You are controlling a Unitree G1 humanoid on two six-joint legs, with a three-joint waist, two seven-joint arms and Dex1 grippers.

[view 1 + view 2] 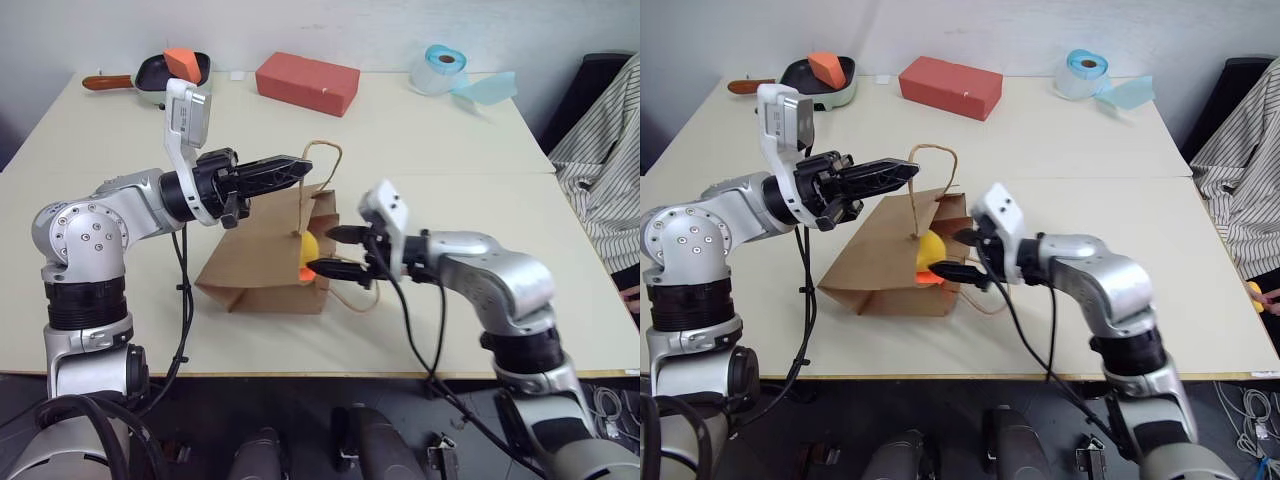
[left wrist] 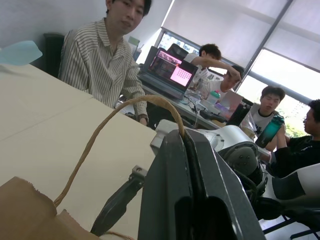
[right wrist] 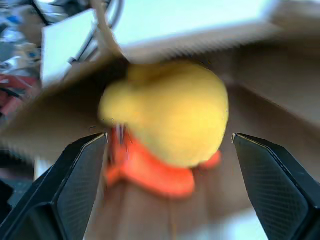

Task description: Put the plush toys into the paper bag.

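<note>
Left gripper (image 1: 300,166) is clamped tight on one cord handle (image 1: 322,150) of the paper bag (image 1: 262,262), lifting it so the mouth gapes toward the right. Bag lies on its side mid-table (image 1: 440,140). At the mouth sit the yellow plush toy (image 1: 310,245) and, under it, the orange plush toy (image 1: 305,271), both just inside the opening, not deep. Right gripper (image 1: 331,251) sits at the mouth, fingers spread wide, holding nothing, yellow toy just ahead between them. Looks nearly done; toys may need a push deeper.
</note>
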